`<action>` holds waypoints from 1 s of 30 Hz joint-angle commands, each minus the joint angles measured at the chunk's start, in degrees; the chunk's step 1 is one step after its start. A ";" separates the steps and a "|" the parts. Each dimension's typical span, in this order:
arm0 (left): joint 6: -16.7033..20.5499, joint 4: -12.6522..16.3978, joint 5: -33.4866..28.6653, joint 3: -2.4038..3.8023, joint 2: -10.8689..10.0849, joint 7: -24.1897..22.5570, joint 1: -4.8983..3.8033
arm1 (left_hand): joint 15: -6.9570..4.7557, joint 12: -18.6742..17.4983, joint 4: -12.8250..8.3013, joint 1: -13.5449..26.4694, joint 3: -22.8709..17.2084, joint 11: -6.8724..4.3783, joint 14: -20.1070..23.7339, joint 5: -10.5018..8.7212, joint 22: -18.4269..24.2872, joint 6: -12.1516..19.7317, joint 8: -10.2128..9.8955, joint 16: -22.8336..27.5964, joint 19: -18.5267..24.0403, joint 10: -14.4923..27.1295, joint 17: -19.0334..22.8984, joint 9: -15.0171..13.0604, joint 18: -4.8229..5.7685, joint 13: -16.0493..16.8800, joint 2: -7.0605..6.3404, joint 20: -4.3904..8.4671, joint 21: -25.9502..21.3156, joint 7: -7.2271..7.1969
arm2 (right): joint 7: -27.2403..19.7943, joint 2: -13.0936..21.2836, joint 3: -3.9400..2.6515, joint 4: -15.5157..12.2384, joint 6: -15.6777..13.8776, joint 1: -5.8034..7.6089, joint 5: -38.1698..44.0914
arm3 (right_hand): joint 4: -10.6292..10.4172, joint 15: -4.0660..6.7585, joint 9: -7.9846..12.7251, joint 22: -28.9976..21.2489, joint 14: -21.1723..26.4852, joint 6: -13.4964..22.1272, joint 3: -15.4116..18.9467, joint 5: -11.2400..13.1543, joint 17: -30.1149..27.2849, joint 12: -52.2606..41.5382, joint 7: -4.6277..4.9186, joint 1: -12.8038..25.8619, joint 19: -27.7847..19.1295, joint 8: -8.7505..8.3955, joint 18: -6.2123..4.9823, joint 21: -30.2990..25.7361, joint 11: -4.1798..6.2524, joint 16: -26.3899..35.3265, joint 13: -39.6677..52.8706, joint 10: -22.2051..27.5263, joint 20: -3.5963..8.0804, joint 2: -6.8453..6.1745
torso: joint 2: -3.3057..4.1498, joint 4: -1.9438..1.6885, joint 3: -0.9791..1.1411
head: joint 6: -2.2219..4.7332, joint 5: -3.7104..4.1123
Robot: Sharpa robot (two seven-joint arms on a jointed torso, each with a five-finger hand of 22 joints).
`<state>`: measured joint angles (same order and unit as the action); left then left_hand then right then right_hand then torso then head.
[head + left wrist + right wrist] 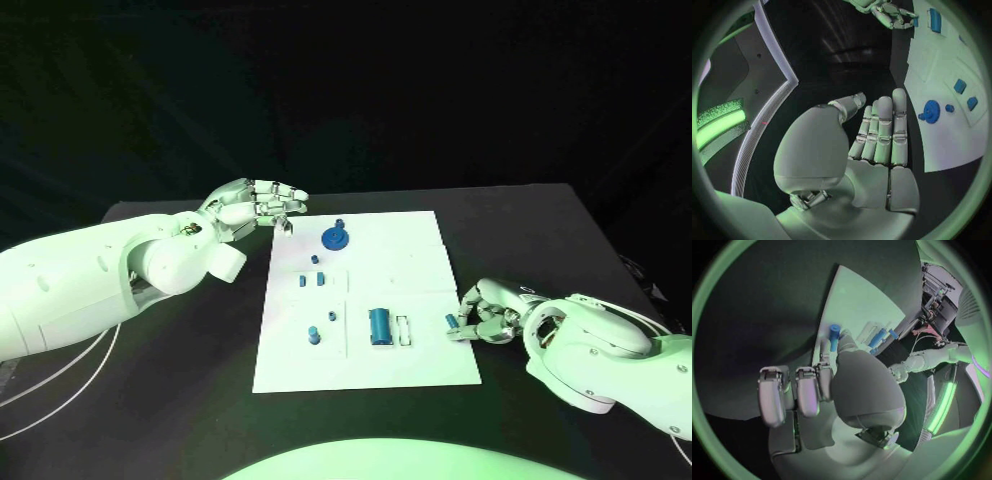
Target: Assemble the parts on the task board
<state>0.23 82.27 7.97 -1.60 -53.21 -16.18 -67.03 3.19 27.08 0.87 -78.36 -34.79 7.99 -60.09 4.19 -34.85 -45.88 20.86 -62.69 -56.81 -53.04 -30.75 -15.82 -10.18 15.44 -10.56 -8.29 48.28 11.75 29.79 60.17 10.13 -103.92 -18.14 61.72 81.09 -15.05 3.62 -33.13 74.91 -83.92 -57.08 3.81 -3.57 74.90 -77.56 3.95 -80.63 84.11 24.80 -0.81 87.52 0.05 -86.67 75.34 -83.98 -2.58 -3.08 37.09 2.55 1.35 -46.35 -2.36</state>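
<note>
On the black table point(173, 400) lies the white task board point(418, 250), bearing no writing that can be read. Near its far edge stands a blue gear-like part point(336, 238); a larger blue block point(379, 325) lies nearer the robot, with smaller blue pieces scattered between. At the board's far left corner hovers the left hand point(260, 207), fingers straight and together, grasping nothing. By the board's right edge the right hand point(488, 315) pinches a small blue peg point(834, 335).
</note>
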 commanded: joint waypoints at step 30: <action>-1.36 0.40 0.04 -0.02 0.06 0.07 -0.03 | 0.20 0.20 0.21 0.51 -0.40 0.01 0.43 0.00 -0.06 0.62 0.17 0.36 0.17 0.70 0.08 0.13 -0.40 -0.14 0.05 -0.21 -0.13 0.59 | -0.99 -3.55 0.41 -2.72 -6.01 1.37 -7.21 | 8.74 0.79 -1.89 14.66 -4.79 -0.53 -35.79 -12.67 8.56 0.32 -0.60 4.95 5.28 -0.15 0.49 1.00 0.86 -0.10 8.25 -1.14 0.61 -7.74 | 0.03 -0.04 -0.01 | 0.24 0.32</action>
<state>-0.08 82.44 7.99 -1.64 -53.24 -15.85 -67.03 3.40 27.07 1.03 -78.29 -34.96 7.99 -59.87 4.19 -34.85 -45.67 20.86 -62.69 -56.81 -52.62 -30.75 -15.78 -10.18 15.37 -10.62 -8.29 48.28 11.54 29.73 56.87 10.54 -106.14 -22.21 63.03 76.35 -13.73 4.51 -34.95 74.93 -84.01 -57.79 -24.33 -15.99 74.93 -77.01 3.61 -75.95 83.89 24.55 -0.81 88.20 1.06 -86.67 74.96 -84.02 -2.37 -10.88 37.09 2.55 1.37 -46.08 -2.05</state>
